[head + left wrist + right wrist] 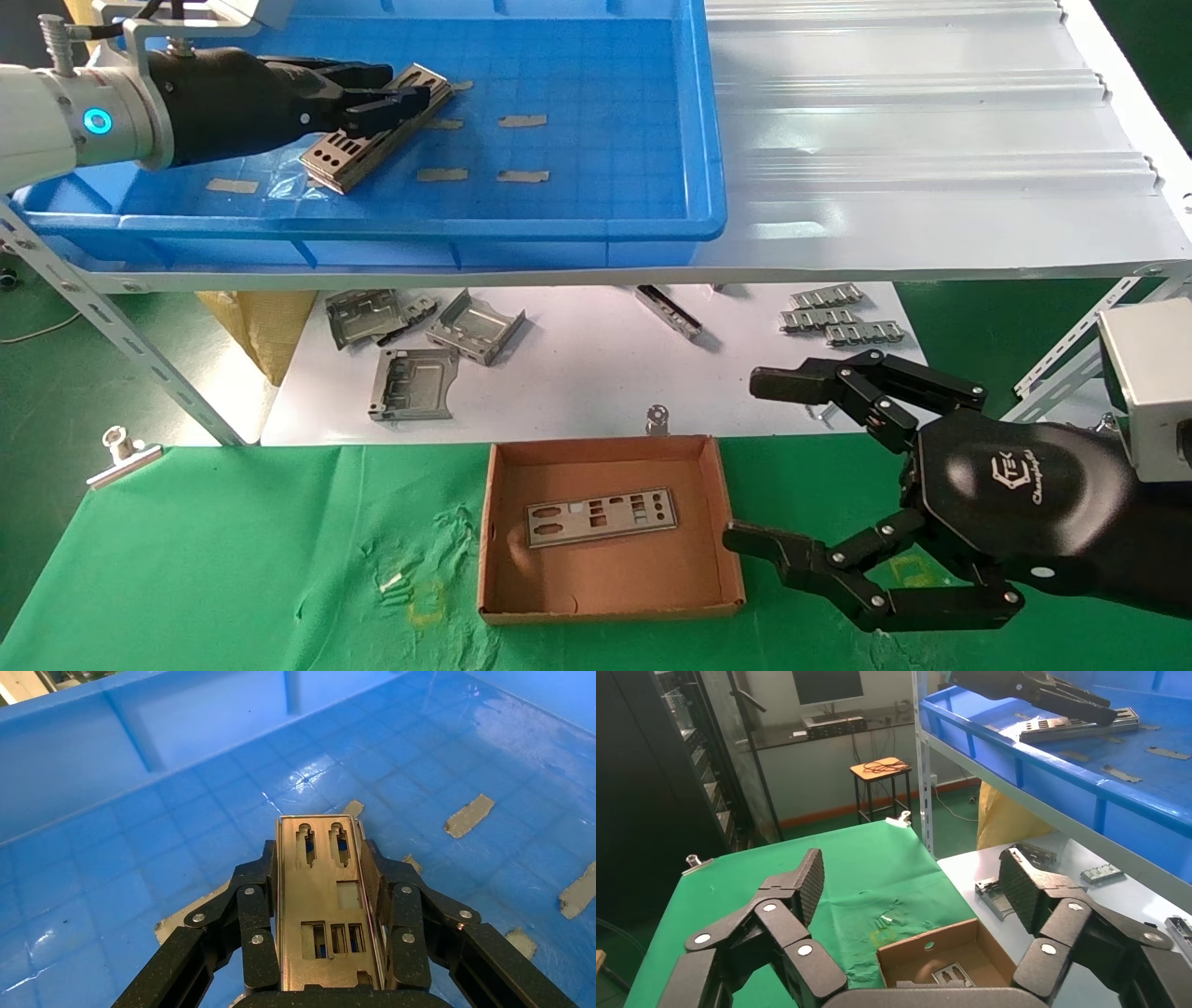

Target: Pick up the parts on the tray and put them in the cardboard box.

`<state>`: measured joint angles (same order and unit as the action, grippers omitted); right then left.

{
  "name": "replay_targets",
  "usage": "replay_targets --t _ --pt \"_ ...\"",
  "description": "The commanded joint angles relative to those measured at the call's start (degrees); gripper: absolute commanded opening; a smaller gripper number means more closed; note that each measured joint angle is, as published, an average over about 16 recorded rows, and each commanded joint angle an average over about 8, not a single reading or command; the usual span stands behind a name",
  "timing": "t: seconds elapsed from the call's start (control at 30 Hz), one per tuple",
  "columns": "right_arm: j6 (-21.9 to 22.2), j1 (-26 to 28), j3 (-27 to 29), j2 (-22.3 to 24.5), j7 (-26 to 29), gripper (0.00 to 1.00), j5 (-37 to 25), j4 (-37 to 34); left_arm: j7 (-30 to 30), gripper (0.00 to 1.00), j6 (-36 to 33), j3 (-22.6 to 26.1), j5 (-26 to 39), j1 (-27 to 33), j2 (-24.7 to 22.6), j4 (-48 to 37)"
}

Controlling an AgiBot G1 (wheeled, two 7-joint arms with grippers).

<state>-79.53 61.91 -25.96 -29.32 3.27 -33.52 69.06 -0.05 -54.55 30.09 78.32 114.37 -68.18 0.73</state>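
While the blue tray (559, 219) sits up on the shelf, the left gripper (396, 98) clamps a part (372, 140) inside it.
Below, the cardboard box (610, 596) holds another plate (601, 515); the right gripper (773, 466) hangs wide beside it.

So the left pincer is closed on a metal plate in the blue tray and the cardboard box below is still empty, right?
Not quite. The small brown cardboard box is not empty: the head view shows one flat punched silver-grey metal plate inside. The left pincer does grip another such plate in the bright-blue plastic tray.
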Motion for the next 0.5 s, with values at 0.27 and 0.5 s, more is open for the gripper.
replay_targets --t 0.27,0.5 --pt "0.0 0.0 0.0 0.0 0.0 1.0 0.0 0.0 0.3 0.0 -0.3 -0.3 -0.4 1.0 0.3 0.1" --pt "0.0 0.0 0.0 0.0 0.0 1.0 0.0 0.0 -0.1 0.0 -2.2 -0.9 -1.4 1.8 0.9 0.0"
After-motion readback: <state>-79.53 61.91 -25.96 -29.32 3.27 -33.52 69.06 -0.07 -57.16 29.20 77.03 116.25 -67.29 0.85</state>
